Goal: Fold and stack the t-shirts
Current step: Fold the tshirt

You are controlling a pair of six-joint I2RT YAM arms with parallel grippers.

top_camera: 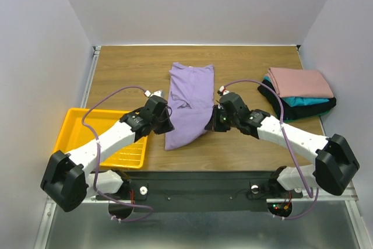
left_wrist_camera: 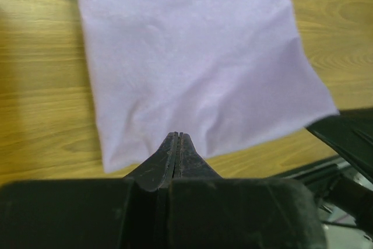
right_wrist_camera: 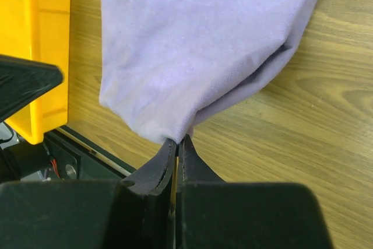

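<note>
A lavender t-shirt (top_camera: 189, 94) lies lengthwise in the middle of the wooden table, partly folded into a long strip. My left gripper (top_camera: 169, 123) is shut at its left edge; in the left wrist view its tips (left_wrist_camera: 178, 135) sit shut over the cloth's near edge (left_wrist_camera: 192, 56). My right gripper (top_camera: 211, 122) is shut on the right edge. In the right wrist view the cloth (right_wrist_camera: 198, 45) is pinched between its tips (right_wrist_camera: 179, 139) and lifted slightly. A folded stack stands at the right: dusty-pink (top_camera: 300, 81) on teal (top_camera: 303, 101) on black (top_camera: 297, 111).
A yellow plastic tray (top_camera: 76, 129) sits at the table's front left, under my left arm; it also shows in the right wrist view (right_wrist_camera: 35, 45). White walls enclose the table on three sides. The table's front edge (top_camera: 233, 170) runs just below the shirt's hem.
</note>
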